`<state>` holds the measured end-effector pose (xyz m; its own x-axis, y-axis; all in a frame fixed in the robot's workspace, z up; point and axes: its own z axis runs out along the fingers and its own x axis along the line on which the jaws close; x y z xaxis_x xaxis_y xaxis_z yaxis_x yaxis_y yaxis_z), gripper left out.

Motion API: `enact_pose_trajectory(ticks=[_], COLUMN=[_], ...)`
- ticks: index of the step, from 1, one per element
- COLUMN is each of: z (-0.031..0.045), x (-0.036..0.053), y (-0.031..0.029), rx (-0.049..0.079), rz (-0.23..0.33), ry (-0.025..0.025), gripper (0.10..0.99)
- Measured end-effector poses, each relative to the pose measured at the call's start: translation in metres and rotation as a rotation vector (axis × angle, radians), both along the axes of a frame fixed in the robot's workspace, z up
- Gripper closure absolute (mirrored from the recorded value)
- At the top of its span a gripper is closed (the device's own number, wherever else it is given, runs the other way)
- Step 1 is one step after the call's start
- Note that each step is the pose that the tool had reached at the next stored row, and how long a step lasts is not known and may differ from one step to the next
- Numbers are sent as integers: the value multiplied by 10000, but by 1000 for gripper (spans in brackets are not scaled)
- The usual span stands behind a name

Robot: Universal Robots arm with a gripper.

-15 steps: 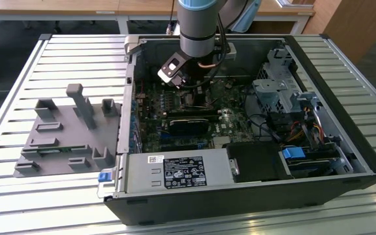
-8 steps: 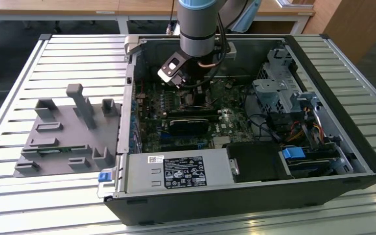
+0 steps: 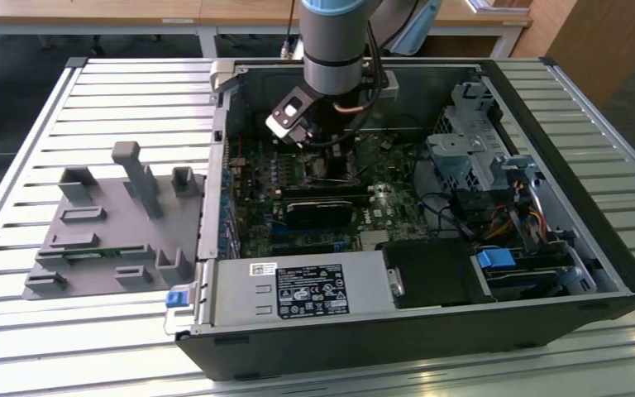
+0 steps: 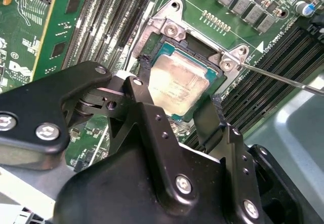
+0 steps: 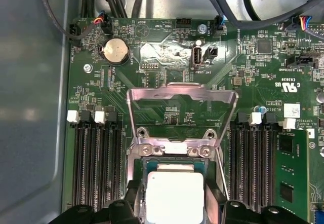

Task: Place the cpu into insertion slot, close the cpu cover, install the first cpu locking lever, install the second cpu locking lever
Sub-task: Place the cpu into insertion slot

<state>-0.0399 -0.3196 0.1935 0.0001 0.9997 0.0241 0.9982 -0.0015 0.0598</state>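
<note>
The cpu, a pale silvery square chip, lies in the insertion slot on the green board. My gripper straddles it, and the black fingers stand open beside two opposite edges. In the first wrist view the cpu sits between the gripper fingertips. The cpu cover, a silvery frame, stands flipped up behind the slot. A thin locking lever sticks out free beside the socket. In the exterior view the gripper reaches down into the computer case.
Black memory slots flank the socket on both sides. A long black block lies just in front of the arm. The power supply and drive cage crowd the case. A grey fixture sits on the slatted table.
</note>
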Motion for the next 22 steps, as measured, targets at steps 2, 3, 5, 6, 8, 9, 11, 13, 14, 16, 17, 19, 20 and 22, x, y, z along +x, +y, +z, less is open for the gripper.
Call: enact_pose_trajectory(ticks=[2,3,5,6,8,9,11,13,14,16,17,19,20,22], z=[-4,-4,-4,-4,-4,-1,6,14,24,53,71,116,135,168], x=[0,0,0,0,0,-1,-1,-1,-1,0,0,0,0,0], y=[8,8,8,7,-1,-6,-15,-16,-16,-16,-16,-16,-16,-16], rx=[0,0,-1,0,1,-1,-3,-2,-2,-1,-1,0,-1,-1], rz=[-27,-33,-35,-36,-36,-37,-37,-38,-37,-36,-36,-36,-36,-36], ry=[0,1,1,1,0,1,2,1,0,0,0,0,0,1], gripper=[475,475,475,475,475,475,475,475,475,475,475,475,475,490])
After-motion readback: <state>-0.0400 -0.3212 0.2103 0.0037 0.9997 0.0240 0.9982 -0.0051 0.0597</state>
